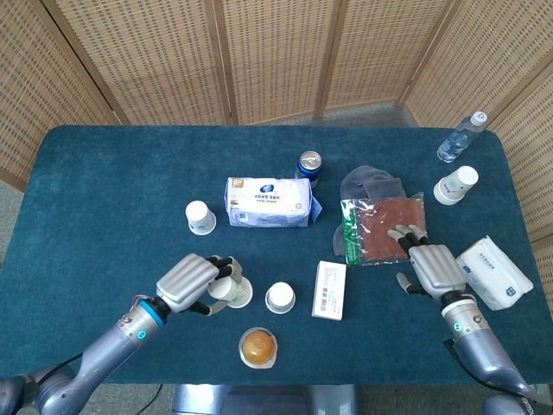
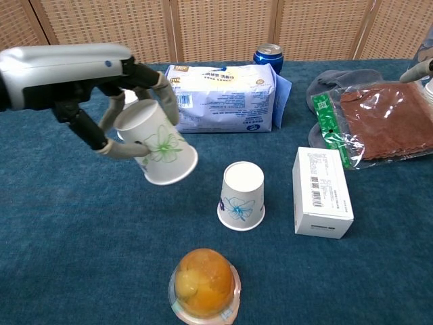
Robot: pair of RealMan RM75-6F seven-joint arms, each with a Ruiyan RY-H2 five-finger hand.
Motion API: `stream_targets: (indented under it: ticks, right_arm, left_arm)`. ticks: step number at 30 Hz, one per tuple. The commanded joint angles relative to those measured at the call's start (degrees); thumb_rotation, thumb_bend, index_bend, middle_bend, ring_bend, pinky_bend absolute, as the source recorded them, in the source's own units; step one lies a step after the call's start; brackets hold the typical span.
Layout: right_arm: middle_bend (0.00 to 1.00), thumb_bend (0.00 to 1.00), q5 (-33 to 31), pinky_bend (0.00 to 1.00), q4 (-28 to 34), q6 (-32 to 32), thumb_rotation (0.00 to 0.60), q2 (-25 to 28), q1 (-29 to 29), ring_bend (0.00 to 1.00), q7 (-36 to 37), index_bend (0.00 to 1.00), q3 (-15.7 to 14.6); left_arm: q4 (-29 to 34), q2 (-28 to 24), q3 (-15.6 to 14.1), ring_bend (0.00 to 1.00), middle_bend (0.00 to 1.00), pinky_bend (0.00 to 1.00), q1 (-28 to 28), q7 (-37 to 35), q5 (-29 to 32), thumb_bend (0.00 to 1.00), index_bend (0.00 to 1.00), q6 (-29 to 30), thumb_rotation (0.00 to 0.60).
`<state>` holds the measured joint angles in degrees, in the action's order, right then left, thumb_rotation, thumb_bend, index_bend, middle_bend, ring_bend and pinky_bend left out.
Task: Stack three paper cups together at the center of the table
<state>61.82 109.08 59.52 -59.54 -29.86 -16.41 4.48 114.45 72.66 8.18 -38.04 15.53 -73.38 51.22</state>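
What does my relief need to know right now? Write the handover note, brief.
Left hand grips a paper cup, tilted, mouth toward the centre, above the table.
Right hand holds nothing, fingers apart, at the edge of the brown packet.
Centre cup stands upside down beside the white box. Another upside-down cup sits left of the tissue pack. A fourth cup stands far right near the water bottle.
Done: one cup picked up. Nothing stacked yet.
Left: seat the held cup over the centre cup, then add a third.
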Motion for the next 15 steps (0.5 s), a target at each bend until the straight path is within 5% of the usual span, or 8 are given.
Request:
stream_targets:
  ticks: [1, 15]
  right_arm:
    - [0.08, 0.45, 0.2, 0.38, -0.2, 0.0, 0.600, 0.2, 0.1, 0.00, 0.2, 0.11, 0.1]
    - [0.08, 0.45, 2.0, 0.38, -0.8, 1.6, 0.600, 0.9, 1.3, 0.00, 0.9, 0.11, 0.2]
  left_arm:
    - [0.0, 1.1, 0.6, 0.37, 0.32, 0.64, -1.3, 1.1, 1.5, 0.38, 0.40, -0.4, 0.600]
    - [-2.0, 6.2, 1.5, 0.37, 0.31, 0.63, -6.4, 5.3, 6.6, 0.38, 0.40, -0.8, 0.600]
